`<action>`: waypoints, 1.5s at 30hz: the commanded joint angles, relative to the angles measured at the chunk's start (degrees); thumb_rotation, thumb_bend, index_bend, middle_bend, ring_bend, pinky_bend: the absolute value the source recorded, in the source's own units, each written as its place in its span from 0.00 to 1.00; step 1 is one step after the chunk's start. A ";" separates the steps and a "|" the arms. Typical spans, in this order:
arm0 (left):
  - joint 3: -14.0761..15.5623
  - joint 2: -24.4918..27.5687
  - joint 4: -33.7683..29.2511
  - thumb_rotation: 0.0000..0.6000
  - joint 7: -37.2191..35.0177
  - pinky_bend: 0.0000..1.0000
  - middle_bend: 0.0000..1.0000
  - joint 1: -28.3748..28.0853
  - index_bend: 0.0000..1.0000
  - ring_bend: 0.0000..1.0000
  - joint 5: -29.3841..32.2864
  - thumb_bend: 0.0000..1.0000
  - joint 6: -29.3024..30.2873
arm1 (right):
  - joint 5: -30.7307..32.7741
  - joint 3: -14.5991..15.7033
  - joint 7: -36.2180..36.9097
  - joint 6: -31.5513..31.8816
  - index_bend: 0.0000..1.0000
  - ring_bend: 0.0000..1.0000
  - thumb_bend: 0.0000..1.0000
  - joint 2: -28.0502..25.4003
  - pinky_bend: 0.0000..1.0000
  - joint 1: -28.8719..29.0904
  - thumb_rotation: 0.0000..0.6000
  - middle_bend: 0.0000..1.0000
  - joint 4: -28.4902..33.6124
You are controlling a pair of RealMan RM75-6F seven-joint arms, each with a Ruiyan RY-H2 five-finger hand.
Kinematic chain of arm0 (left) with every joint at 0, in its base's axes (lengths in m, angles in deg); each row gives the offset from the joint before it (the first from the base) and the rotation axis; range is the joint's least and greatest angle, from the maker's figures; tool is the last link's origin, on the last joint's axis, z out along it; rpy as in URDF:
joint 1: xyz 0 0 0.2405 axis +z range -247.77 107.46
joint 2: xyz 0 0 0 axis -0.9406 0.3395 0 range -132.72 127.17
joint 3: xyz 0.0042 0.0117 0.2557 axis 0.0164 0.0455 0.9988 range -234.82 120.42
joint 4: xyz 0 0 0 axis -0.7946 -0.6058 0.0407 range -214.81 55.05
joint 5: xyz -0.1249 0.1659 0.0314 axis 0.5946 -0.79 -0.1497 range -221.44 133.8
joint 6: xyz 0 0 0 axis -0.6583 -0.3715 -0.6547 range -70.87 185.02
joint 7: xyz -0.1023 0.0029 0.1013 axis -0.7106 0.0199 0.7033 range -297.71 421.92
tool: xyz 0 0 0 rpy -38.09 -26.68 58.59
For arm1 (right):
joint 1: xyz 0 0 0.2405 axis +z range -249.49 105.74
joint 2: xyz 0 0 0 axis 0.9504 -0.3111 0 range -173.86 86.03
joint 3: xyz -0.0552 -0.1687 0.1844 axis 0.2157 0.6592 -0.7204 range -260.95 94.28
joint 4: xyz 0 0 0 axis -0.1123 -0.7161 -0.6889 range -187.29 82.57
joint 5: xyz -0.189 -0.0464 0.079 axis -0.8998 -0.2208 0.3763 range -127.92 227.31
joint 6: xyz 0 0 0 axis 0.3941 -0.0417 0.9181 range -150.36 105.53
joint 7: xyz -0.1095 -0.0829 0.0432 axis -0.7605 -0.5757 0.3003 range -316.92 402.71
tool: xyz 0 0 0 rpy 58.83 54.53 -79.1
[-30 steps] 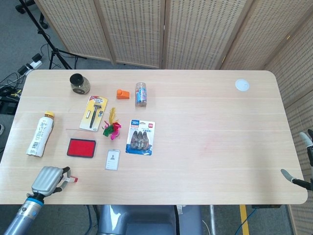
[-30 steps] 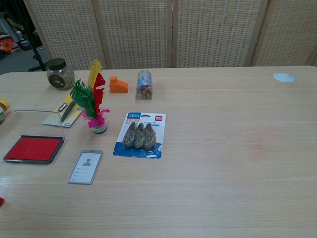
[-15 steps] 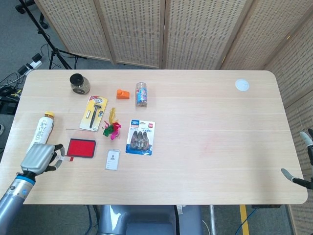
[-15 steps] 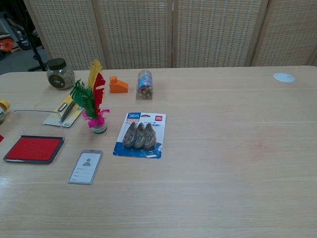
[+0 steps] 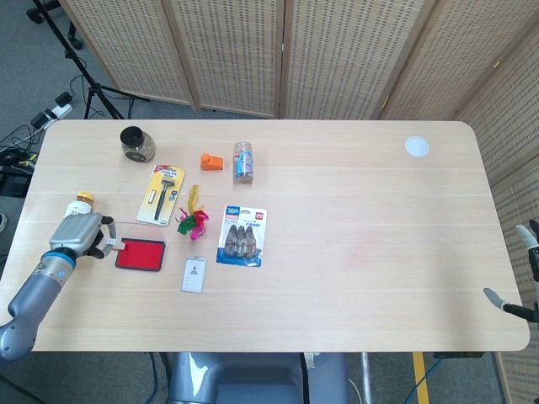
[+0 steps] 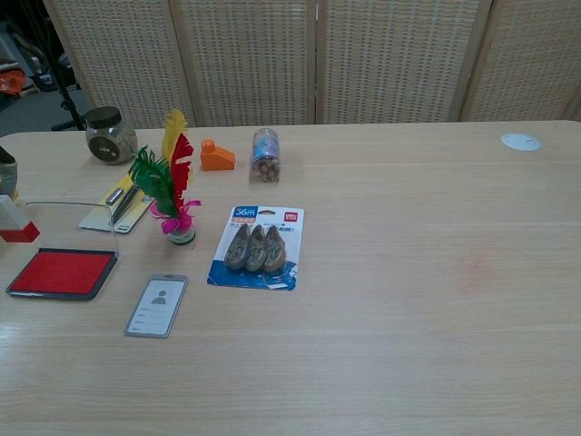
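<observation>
Brought the left hand (image 5: pixel 78 232) away from the near edge of the counter (image 5: pixel 379 210), toward 12 o'clock, in the last second. Kept the fingers clenched round a small red-and-white stamp (image 5: pixel 112 246) all the way, red end pointing down. Ended with the stamp at the 9 o'clock edge of the open red ink pad (image 5: pixel 141 254), just beside it or over its rim; cannot tell from either view whether touching. In the chest view, had the stamp (image 6: pixel 16 227) newly at the far left, above the pad (image 6: pixel 62 271). Left the hand lying over most of the bottle (image 5: pixel 83 197). Left everything else unmoved. Showed only fingertips of the right hand (image 5: pixel 529 244) at 3 o'clock: wide open.
</observation>
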 commanded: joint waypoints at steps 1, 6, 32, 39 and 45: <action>1.58 -3.56 4.12 1.00 0.81 0.97 1.00 -2.45 0.59 0.95 3.48 0.40 -1.96 | 0.16 -0.06 0.07 -0.23 0.02 0.00 0.00 0.05 0.00 0.12 1.00 0.00 -0.12; 2.87 -6.33 7.10 1.00 0.12 0.97 1.00 -3.31 0.59 0.95 4.34 0.40 -2.62 | 0.25 -0.08 0.17 -0.33 0.02 0.00 0.00 0.11 0.00 0.16 1.00 0.00 -0.22; 5.77 -12.06 8.52 1.00 0.88 0.97 1.00 -3.09 0.59 0.95 1.82 0.40 6.08 | 0.11 -0.10 1.81 0.03 0.02 0.00 0.00 -0.24 0.00 -0.09 1.00 0.00 -0.42; 6.08 -13.28 9.65 1.00 0.68 0.97 1.00 -2.81 0.59 0.95 0.79 0.40 6.57 | 0.09 -0.08 1.80 -0.04 0.02 0.00 0.00 -0.24 0.00 -0.06 1.00 0.00 -0.43; 6.37 -14.25 10.40 1.00 1.03 0.97 1.00 -2.70 0.60 0.95 0.90 0.40 6.80 | 0.06 -0.09 2.24 0.07 0.02 0.00 0.00 -0.34 0.00 -0.14 1.00 0.00 -0.42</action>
